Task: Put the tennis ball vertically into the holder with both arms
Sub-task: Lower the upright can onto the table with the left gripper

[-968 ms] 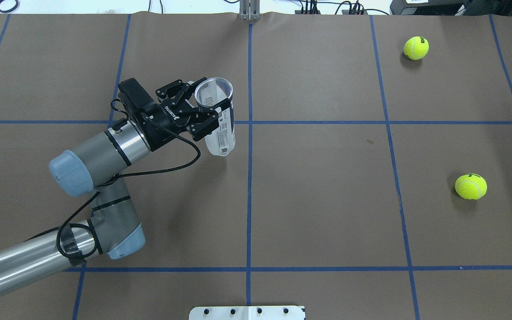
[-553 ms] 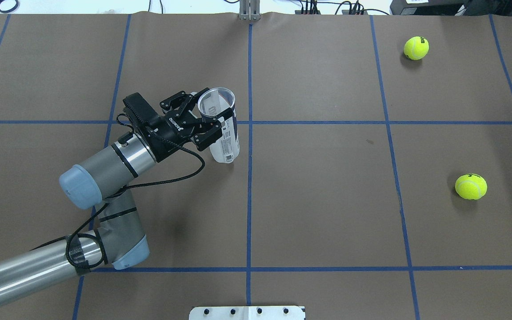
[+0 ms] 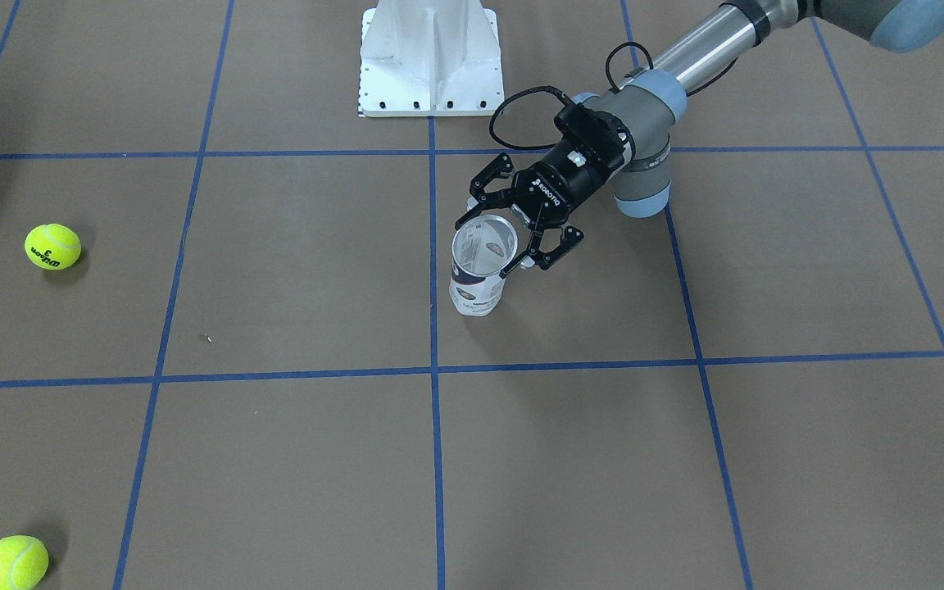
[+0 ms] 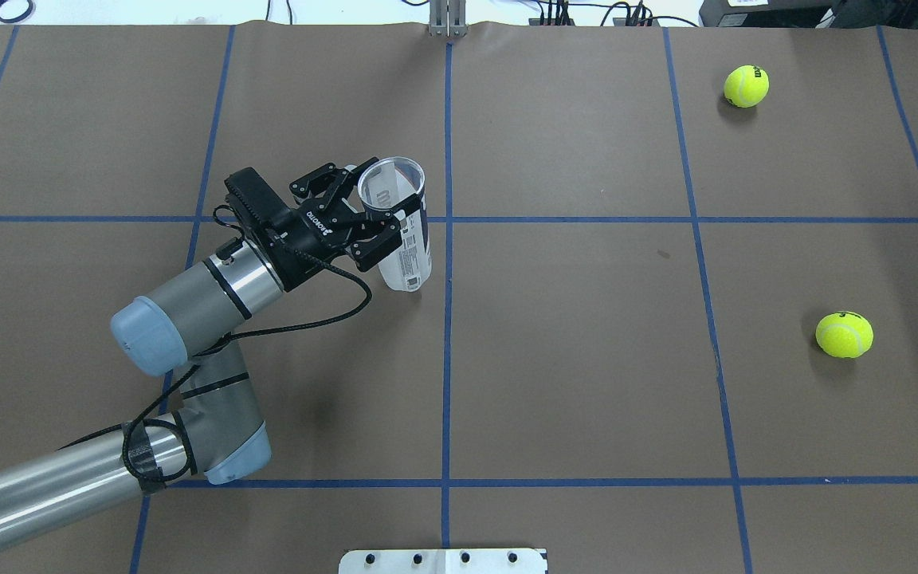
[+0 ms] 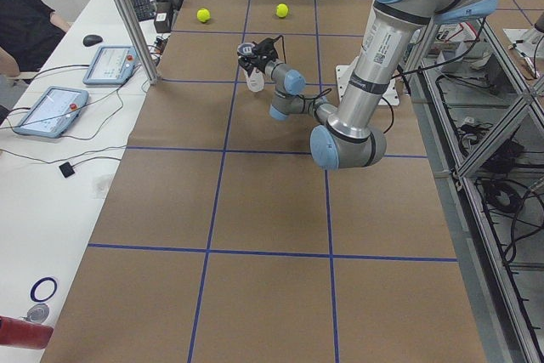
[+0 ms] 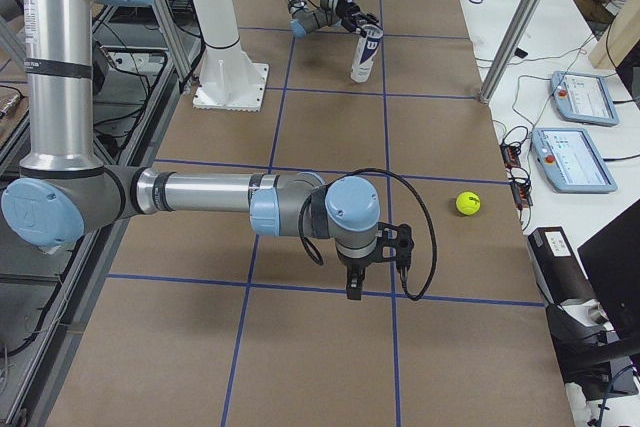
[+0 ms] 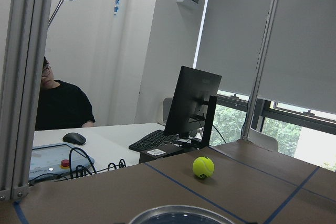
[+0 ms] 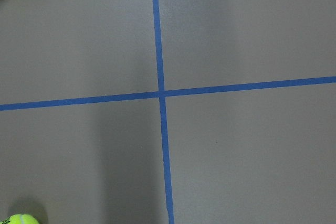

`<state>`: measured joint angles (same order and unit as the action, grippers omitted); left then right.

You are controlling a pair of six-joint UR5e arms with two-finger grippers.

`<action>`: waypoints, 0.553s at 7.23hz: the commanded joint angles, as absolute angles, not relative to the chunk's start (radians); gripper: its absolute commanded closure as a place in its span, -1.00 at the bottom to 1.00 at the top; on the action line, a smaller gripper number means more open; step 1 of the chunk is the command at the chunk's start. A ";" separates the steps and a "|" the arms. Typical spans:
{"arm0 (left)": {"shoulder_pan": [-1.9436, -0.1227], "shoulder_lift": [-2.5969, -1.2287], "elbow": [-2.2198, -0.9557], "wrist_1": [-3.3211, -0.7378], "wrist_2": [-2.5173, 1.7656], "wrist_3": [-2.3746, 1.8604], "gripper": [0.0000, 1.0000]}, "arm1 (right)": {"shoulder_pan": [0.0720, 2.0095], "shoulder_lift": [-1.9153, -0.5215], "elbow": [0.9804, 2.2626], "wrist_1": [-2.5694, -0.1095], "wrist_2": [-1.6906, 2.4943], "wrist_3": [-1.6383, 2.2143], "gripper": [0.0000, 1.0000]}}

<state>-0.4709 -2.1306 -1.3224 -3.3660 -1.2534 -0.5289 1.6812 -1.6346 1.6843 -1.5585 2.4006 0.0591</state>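
Note:
The holder, a clear can with a white and navy label, stands upright with its open mouth up, just left of the table's centre line. My left gripper is shut on the holder near its rim, one finger on each side. Whether its base touches the paper I cannot tell. Its rim shows at the bottom of the left wrist view. Two tennis balls lie far to the right. My right gripper points down over bare paper near one tennis ball; it is open.
The white pedestal base stands at the robot's side of the table. Blue tape lines cross the brown paper. Desks with tablets, a monitor and a seated person border the far side.
My left gripper has lowered the holder a little; it has hardly moved in the last half second. The balls have stayed put.

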 commanded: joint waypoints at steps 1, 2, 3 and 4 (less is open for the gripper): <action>-0.463 -2.131 -1.313 -3.394 -1.230 -0.520 0.12 | 1.681 -1.635 1.684 -1.559 2.401 0.060 -0.98; -0.459 -2.132 -1.292 -3.417 -1.226 -0.520 0.12 | 1.681 -1.635 1.684 -1.559 2.401 0.060 -0.98; -0.456 -2.132 -1.290 -3.422 -1.226 -0.520 0.13 | 1.681 -1.635 1.686 -1.559 2.401 0.060 -0.98; -0.456 -2.132 -1.289 -3.422 -1.226 -0.520 0.12 | 1.681 -1.635 1.686 -1.559 2.401 0.060 -0.98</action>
<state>-0.4575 -2.1320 -1.2933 -3.4167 -1.2271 -0.5201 1.6813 -1.6352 1.6851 -1.5585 2.4007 0.0598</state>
